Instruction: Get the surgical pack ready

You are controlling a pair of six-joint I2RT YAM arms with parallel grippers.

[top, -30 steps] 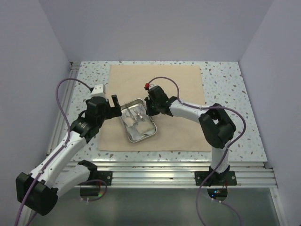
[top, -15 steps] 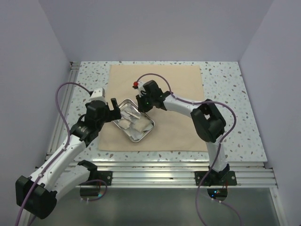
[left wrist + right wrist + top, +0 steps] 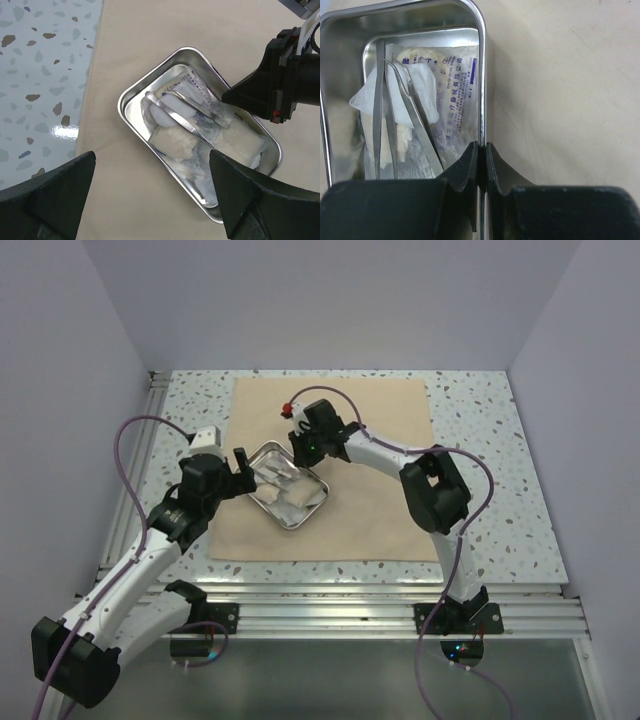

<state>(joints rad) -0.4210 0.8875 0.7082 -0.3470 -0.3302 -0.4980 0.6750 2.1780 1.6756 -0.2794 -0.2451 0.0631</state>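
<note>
The tan cloth lies spread flat on the table. A small steel tray sits on its left part, turned at an angle, holding white packets and steel tweezers. My right gripper is shut on the tray's far rim, one finger inside and one outside. My left gripper is open just left of the tray, above the cloth, holding nothing. In the left wrist view its right finger overlaps the tray.
The speckled table shows around the cloth. Metal rails run along the near edge and the left side. Grey walls close in on three sides. The right arm's elbow rises over the cloth's right half.
My right gripper has swung left and back with the tray rim in it, sliding and turning the tray toward the far left. My left gripper has barely moved.
</note>
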